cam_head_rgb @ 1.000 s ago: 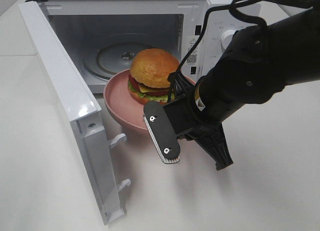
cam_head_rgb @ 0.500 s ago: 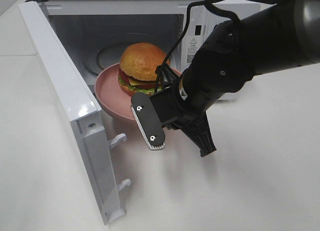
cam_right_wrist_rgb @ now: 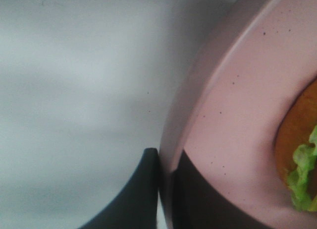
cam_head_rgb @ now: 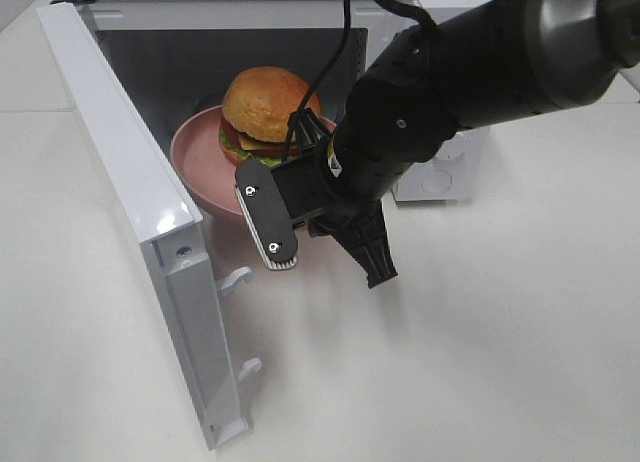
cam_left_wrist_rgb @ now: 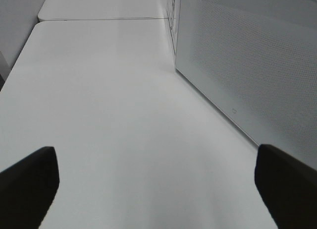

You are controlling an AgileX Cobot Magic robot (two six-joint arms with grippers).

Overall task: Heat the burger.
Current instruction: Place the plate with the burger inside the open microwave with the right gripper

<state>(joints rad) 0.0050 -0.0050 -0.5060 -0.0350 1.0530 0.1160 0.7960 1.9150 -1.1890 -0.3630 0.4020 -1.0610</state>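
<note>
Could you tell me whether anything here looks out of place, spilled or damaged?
Nothing stands out. The burger sits upright and whole on the pink plate, with nothing spilled. The right gripper pinches the plate's rim at the opening of the microwave, whose door stands wide open.

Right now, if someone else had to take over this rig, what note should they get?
Right end effector: shut on the pink plate, gripping its rim.
Left end effector: open, empty, above the table.
The burger sits on the plate, at the open front of the microwave, seemingly partly inside.
Done: door open, plate gripped.
Left: set the plate inside, release, withdraw, close the door, start heating.
</note>
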